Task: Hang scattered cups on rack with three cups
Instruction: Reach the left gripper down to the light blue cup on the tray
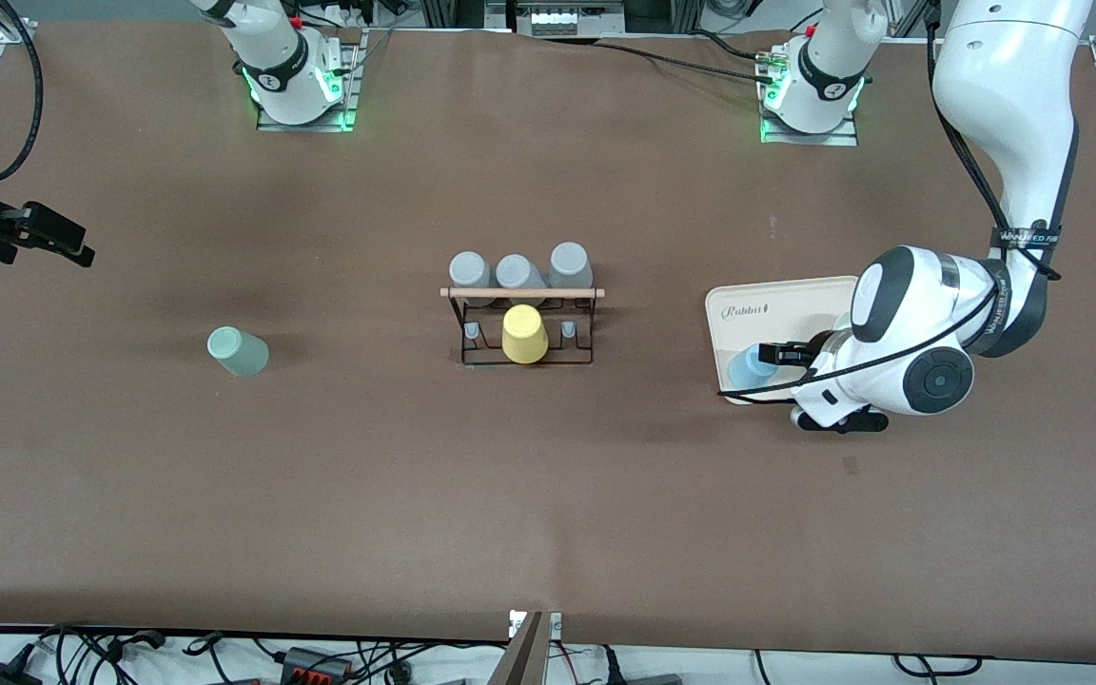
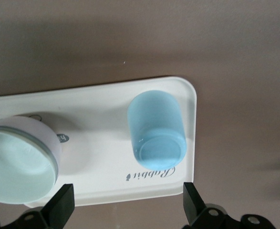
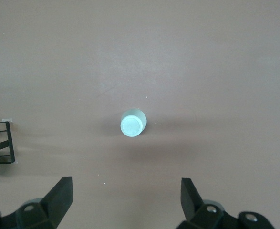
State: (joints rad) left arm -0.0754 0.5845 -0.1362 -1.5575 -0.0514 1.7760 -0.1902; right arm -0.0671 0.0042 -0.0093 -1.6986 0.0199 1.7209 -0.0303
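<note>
Light blue cup (image 2: 156,128) is standing upright on the cream tray (image 2: 101,102), and your left gripper (image 2: 125,206) is hanging over it, fingers spread. Your right gripper (image 3: 125,200) is waiting, also spread, above the mint cup (image 1: 237,351) toward the right arm's end, well apart from the rack (image 1: 522,323).

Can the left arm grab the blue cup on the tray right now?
Probably yes. The left gripper hangs open right at the blue cup, which sits on the cream tray, and nothing lies between its fingers and the cup.
</note>
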